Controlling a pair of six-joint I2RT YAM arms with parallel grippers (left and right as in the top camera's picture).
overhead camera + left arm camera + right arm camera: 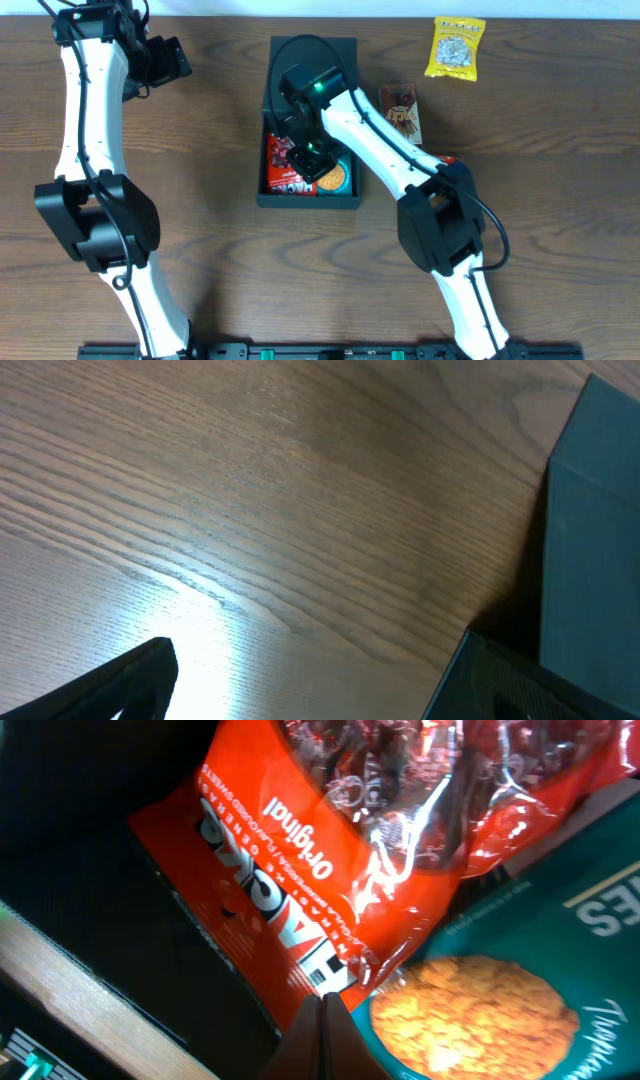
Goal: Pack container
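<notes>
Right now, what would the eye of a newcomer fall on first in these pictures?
In the middle of the overhead view, the right gripper reaches down into the dark container, over a bright red snack packet and a teal packet. A yellow packet lies alone at the top right of that view.

Red packet (300, 850): "Original" in white, upside down; larger white letters below it, not surely legible.
Teal packet (600, 990): "ES" at the edge; script word, unreadable.
Yellow packet (456, 47): print too small.
</notes>
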